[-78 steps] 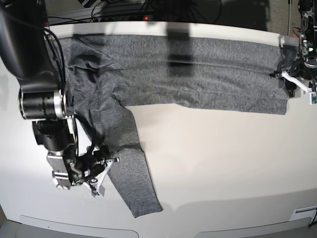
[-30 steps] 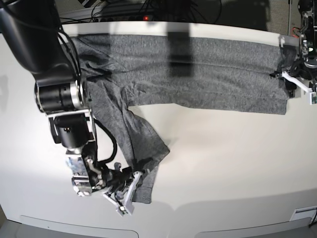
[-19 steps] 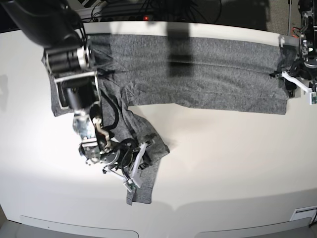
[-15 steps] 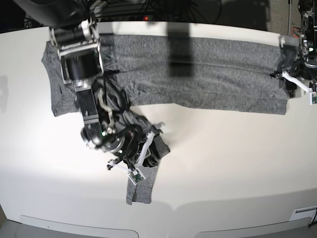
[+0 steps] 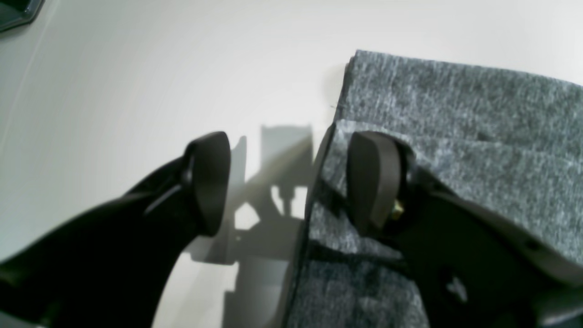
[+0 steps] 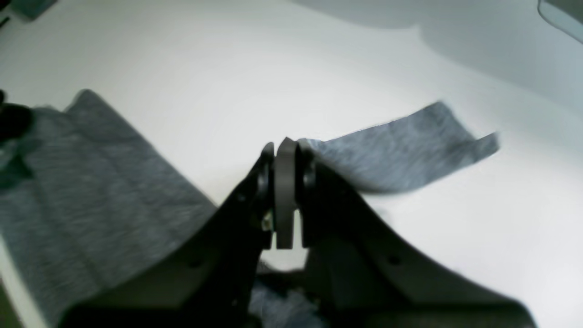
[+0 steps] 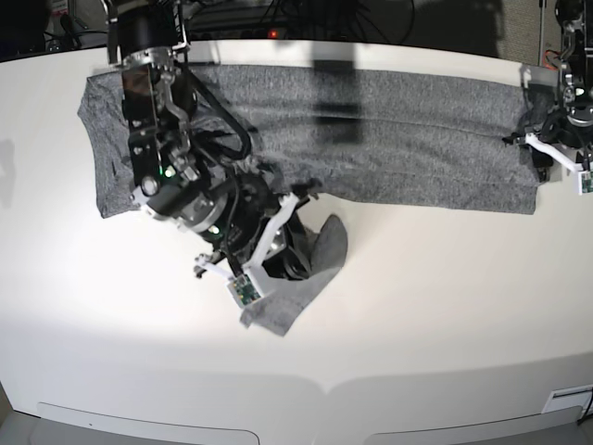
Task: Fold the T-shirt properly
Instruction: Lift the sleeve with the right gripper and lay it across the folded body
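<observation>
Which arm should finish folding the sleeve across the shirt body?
Right: its pincer is shut on the T-shirt sleeve mid-carry. The left pincer stands open at the far hem.

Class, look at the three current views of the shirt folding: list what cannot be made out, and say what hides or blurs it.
- Base view: the right gripper hides where the sleeve of the T-shirt is pinched.
- Right wrist view: motion blur smears the sleeve; the cloth between the shut jaws is barely visible.
- Left wrist view: one pad covers the hem; contact cannot be told.
- Base view: the left gripper is too small.
</observation>
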Robot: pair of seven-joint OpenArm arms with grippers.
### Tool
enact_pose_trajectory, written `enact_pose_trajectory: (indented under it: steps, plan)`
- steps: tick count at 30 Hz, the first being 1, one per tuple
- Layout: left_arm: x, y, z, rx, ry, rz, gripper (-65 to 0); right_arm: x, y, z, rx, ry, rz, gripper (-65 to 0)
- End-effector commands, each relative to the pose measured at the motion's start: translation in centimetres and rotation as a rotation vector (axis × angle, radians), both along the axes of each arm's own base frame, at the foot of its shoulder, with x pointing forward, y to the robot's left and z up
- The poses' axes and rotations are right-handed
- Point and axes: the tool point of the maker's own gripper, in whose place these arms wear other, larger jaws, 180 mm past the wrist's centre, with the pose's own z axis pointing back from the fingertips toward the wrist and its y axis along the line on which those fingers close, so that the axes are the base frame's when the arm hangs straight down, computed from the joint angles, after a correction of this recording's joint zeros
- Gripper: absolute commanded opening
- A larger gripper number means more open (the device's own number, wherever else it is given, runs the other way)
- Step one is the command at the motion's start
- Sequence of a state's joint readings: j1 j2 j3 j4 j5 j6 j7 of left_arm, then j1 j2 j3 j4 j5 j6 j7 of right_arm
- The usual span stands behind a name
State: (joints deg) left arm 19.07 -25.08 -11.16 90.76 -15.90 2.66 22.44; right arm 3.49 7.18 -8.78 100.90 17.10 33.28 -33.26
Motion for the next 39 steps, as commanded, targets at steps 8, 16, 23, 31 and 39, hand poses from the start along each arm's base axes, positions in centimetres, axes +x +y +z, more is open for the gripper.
enact_pose_trajectory:
  steps: [8, 16, 23, 31, 39]
  plan:
    - [0.8, 0.6, 1.4, 0.031, -0.045, -0.008, -24.9, -3.9, 2.8, 2.0, 0.095, -0.002, 0.087, -65.0]
    - [0.5, -0.7, 0.6, -0.010, -0.043, 0.003, -24.9, -6.6, 8.7, 2.2, 0.130, 0.023, 0.173, -65.0]
    - [0.4, -1.3, 0.2, -0.028, -0.042, -0.003, -24.9, -8.9, 11.3, 1.2, 0.113, 0.066, 0.194, -65.0]
    - [0.4, -1.3, 0.3, -0.021, -0.041, -0.005, -24.9, -11.1, 11.8, -0.5, 0.105, 0.150, 0.213, -65.0]
    - [0.6, -1.2, 0.6, -0.008, -0.057, -0.011, -24.9, -13.1, 12.3, -1.5, 0.129, 0.275, 0.260, -65.0]
